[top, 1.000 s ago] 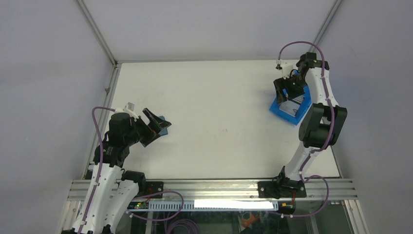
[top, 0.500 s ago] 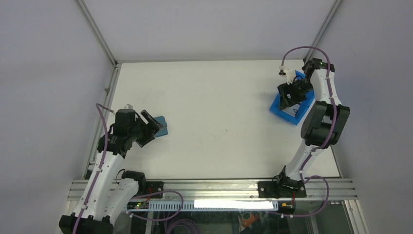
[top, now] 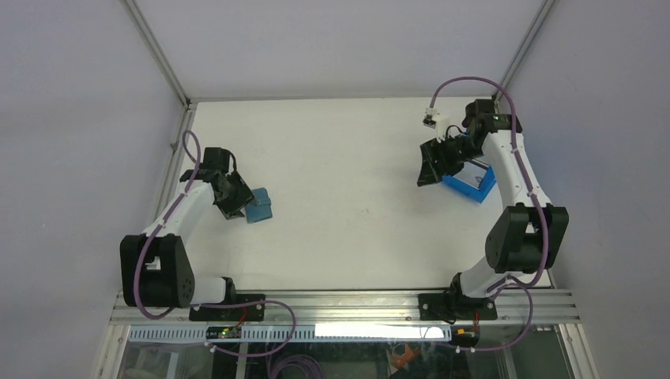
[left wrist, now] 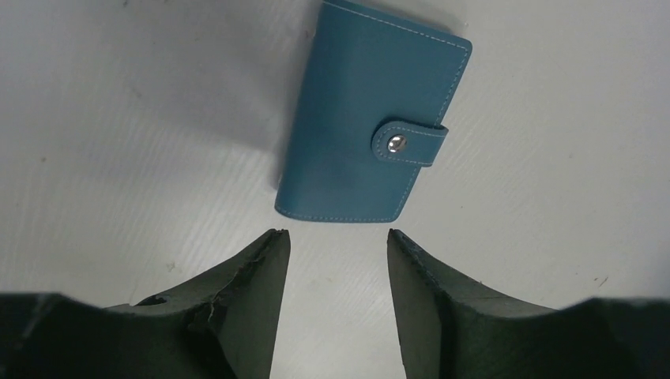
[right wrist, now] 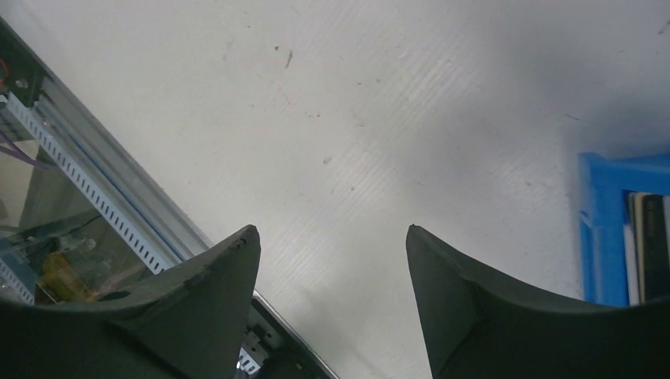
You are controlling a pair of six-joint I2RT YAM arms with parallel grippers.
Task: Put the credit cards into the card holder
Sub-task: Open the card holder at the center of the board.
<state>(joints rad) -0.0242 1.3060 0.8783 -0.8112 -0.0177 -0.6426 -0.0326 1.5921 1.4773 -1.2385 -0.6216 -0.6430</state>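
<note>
Left pincer [left wrist: 338, 237] partly open, empty, just short of card holder [left wrist: 363, 118] (snap-closed); right pincer [right wrist: 332, 233] wide, empty.

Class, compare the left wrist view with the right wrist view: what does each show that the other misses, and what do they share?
Left wrist only: the card holder, snapped shut, lying flat beyond the left tool. Right wrist only: a corner of the blue bin with a dark-striped card inside, plus the table's metal rail, past the right tool. Shared: the white table and an open tool holding nothing.
</note>
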